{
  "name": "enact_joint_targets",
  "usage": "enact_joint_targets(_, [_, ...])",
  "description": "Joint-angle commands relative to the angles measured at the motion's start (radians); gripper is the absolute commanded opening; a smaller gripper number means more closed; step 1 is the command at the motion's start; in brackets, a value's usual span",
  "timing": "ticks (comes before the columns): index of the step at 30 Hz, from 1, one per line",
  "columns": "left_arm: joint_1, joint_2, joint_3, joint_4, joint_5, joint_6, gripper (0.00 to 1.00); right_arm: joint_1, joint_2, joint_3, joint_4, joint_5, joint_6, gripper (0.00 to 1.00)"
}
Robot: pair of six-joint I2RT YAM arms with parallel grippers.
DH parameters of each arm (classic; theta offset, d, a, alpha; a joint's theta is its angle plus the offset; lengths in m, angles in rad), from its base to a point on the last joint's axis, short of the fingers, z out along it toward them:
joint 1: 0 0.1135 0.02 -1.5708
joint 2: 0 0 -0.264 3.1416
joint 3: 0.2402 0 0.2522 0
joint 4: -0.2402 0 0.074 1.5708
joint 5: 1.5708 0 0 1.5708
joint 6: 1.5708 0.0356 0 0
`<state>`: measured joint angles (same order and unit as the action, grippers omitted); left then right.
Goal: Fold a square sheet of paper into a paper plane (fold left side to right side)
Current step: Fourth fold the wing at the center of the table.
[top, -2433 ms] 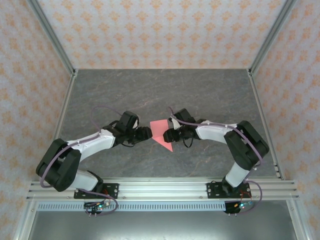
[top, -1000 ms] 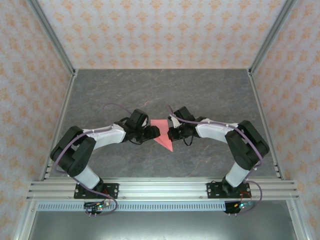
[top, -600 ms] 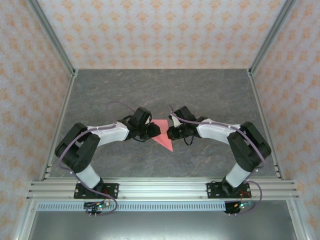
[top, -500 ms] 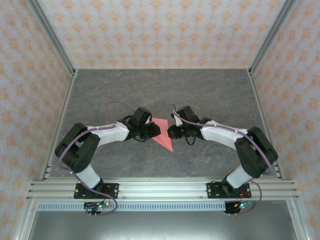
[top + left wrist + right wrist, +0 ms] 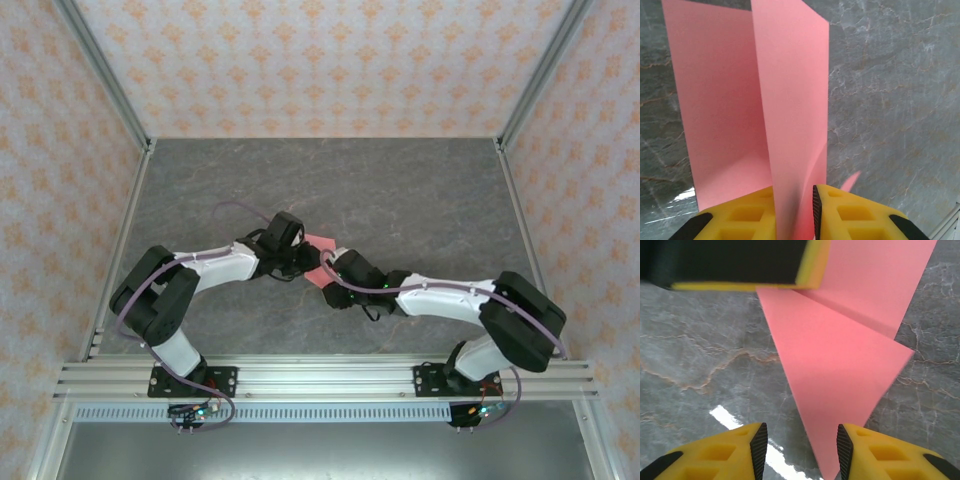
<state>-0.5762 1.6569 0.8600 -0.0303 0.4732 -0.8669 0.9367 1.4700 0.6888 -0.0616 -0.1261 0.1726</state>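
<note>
The square sheet of paper [image 5: 317, 243] lies near the middle of the grey marbled table [image 5: 430, 200], and from above we see just a small pink-red patch of it between the two wrists. It is plain and even in colour, with no print. In the left wrist view we see the sheet [image 5: 720, 100] in two parts: one layer lies flat on the table, and a second panel stands up from a straight crease, tall and narrow, running towards the camera. The left gripper [image 5: 794, 192] is opening around that upright panel, its yellow fingers [image 5: 850, 210] a little apart with the paper loose between them. In the right wrist view the paper [image 5: 840, 370] reads as a long triangle with sharp edges and a folded layer meeting it along a diagonal line. Its point reaches down between the fingertips of the right gripper [image 5: 800, 435]. Those fingertips stand well apart on either side of the point, and we see no pinch on the paper. A black finger [image 5: 740, 262] with a yellow edge, belonging to the left arm, crosses the top of that view. From above, the right gripper [image 5: 328, 278] sits just beside the left gripper [image 5: 306, 262].
</note>
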Motion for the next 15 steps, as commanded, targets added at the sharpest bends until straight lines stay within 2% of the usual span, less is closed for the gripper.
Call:
enact_joint_targets(1, [-0.006,0.000,0.040,-0.020,-0.017,-0.010,0.24,0.009,0.041,0.020,0.051,0.075,0.012,0.43])
enact_joint_targets(7, [-0.005,0.012,0.055,-0.031,-0.017,-0.007,0.24,0.011,0.082,0.035,0.046,0.089,0.001,0.41])
enact_joint_targets(15, [-0.006,0.019,0.067,-0.043,-0.025,-0.001,0.24,0.011,0.097,0.048,0.035,0.085,-0.001,0.32])
